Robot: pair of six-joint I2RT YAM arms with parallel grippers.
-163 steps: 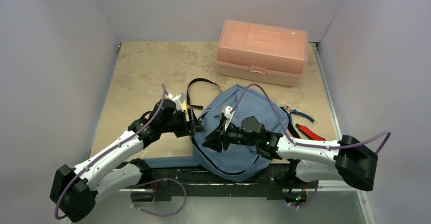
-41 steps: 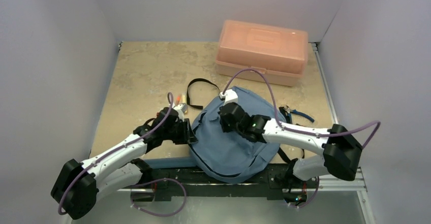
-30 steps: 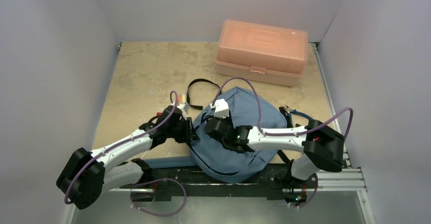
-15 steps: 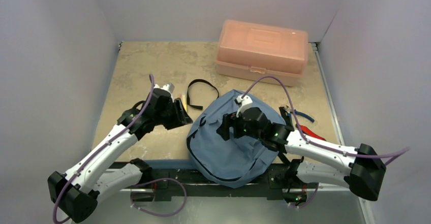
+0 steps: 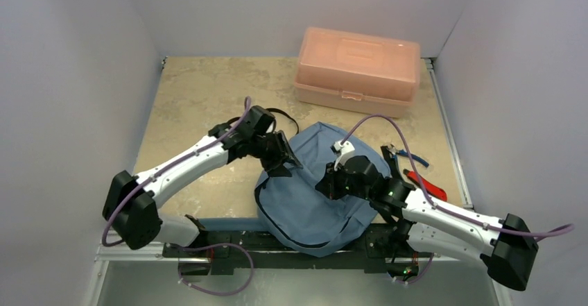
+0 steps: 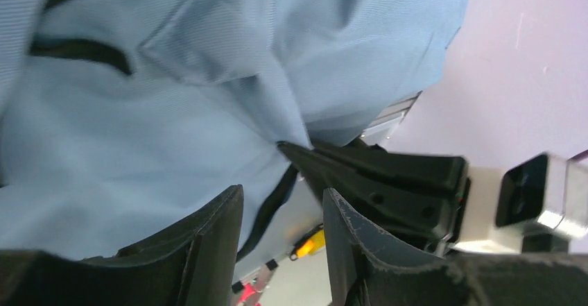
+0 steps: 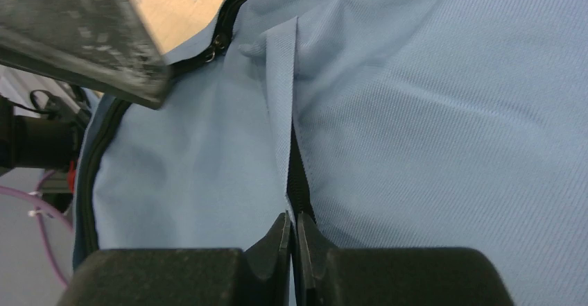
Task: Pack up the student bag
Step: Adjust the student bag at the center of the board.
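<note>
- Student bag (image 5: 305, 202) lay slumped at the near edge of the desk (image 5: 194, 91), midway between the two arms, its blue-grey cloth creased.
- We saw the left gripper (image 5: 284, 159) at the bag's far-left edge, low over the cloth and pointing toward the middle of the bag.
- From the left wrist, its fingers (image 6: 208, 243) stood apart with a clear gap, and we saw nothing pinched in that gap; the bag's cloth lay just beyond the tips.
- We saw the right gripper (image 5: 327, 184) pressed down on top of the bag, right of its middle.
- From the right wrist, its jaws were all but together, nipping a black strip (image 7: 299, 181) sewn along a seam of the bag; the cloth puckered toward its tips in the left wrist view.
- We noted a dark zipper (image 7: 220, 39) curving along the bag's left edge, apart from that pinch.
- A pink box (image 5: 357, 66) sat closed at the desk's far side, a short gap beyond the bag.
- A red-handled tool (image 5: 424, 184) and a blue-handled tool (image 5: 409, 157) lay just right of the bag.
</note>
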